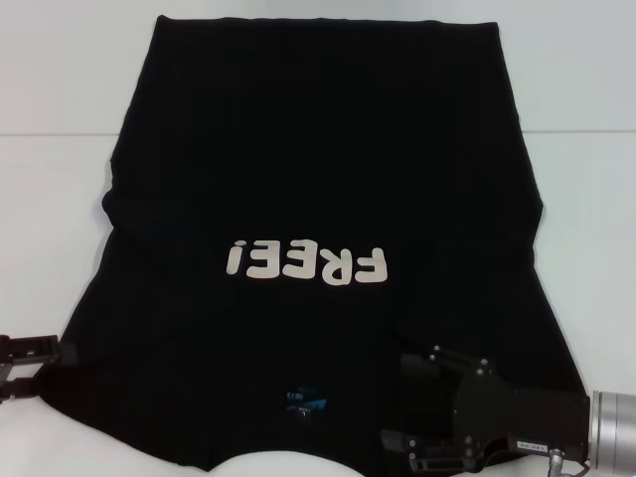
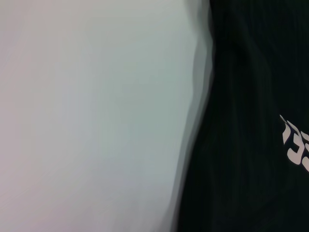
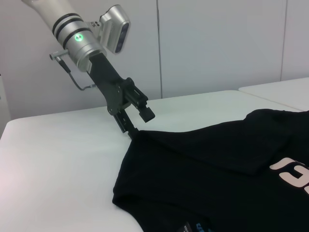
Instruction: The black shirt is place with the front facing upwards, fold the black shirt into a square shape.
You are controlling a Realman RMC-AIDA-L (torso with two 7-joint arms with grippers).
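Black shirt [image 1: 318, 199]: flat on white table [image 1: 60, 179], "FREE!" up
Left gripper [image 3: 137, 121]: fingers spread, lower one at shirt's edge
Right gripper [image 1: 422, 412]: over near collar, gap unclear

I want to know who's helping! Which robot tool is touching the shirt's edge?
The left tool, at the black shirt's near-left edge. The right tool hovers over the cloth by the collar.

Bright, even overhead light washes the white table [image 1: 60, 199] pale, while the left wrist view blurs softly along the black shirt [image 2: 251, 72] edge.
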